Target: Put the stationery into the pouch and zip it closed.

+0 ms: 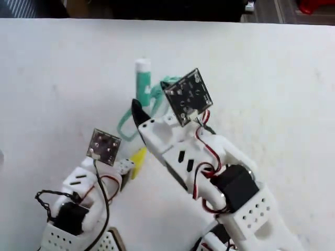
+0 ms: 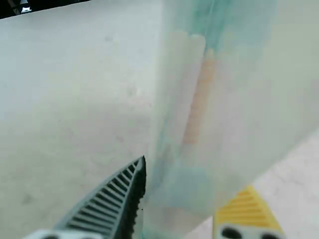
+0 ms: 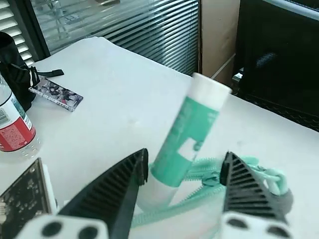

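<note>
Teal zip tape outlines the pouch (image 1: 127, 123) in the high view. It lies on the white table (image 1: 63, 78) between the two arms. The green glue stick (image 1: 142, 78) is propped at a steep tilt, lower end at the pouch's mouth and upper end raised in the air. The right claw (image 1: 149, 99) sits over that mouth, and the left claw (image 1: 133, 164) is at the pouch's near end, yellow finger showing.

Over to the left wrist view: the pouch (image 2: 219, 99) rises right in front of us, cloudy and translucent, passing between the grey finger and the yellow one. The left claw (image 2: 194, 179) has closed part-way onto the pouch, and we judge it is holding it. A pale orange streak and a teal one show through the wall; we can't tell what they are.

Now the right wrist view: the right claw (image 3: 187, 155) gapes wide, black fingers either side of the glue stick (image 3: 187, 134) and clear of it, gripping nothing. The stick's lower end rests among the loops of the zip (image 3: 259, 174), which looks undone to us. A bottle (image 3: 12, 124) stands well off.

We call it early going. The stick is at the mouth rather than inside, it needs feeding in, and the zipping is not yet begun.
</note>
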